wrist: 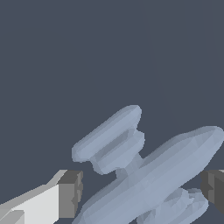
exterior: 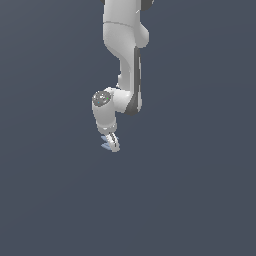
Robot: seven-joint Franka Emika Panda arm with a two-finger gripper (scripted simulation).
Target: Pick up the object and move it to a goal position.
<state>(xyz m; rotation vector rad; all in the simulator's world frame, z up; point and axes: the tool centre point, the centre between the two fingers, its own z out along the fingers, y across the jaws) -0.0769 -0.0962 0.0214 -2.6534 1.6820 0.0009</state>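
The object point(wrist: 153, 175) is a pale blue toy plane of thin crossed flat pieces. In the wrist view it lies between my two dark finger pads point(wrist: 70, 194), and the pads stand apart on either side of it. My gripper point(wrist: 142, 192) is open around it. In the exterior view the gripper point(exterior: 112, 143) points down at the end of the white arm point(exterior: 122, 45). The object point(exterior: 105, 145) shows as small pale blue bits sticking out at the fingertips toward the exterior view's left. I cannot tell how high it is above the floor.
A plain dark grey-blue floor point(exterior: 200, 200) surrounds the arm on all sides in both views. No other objects, edges or goal marker show.
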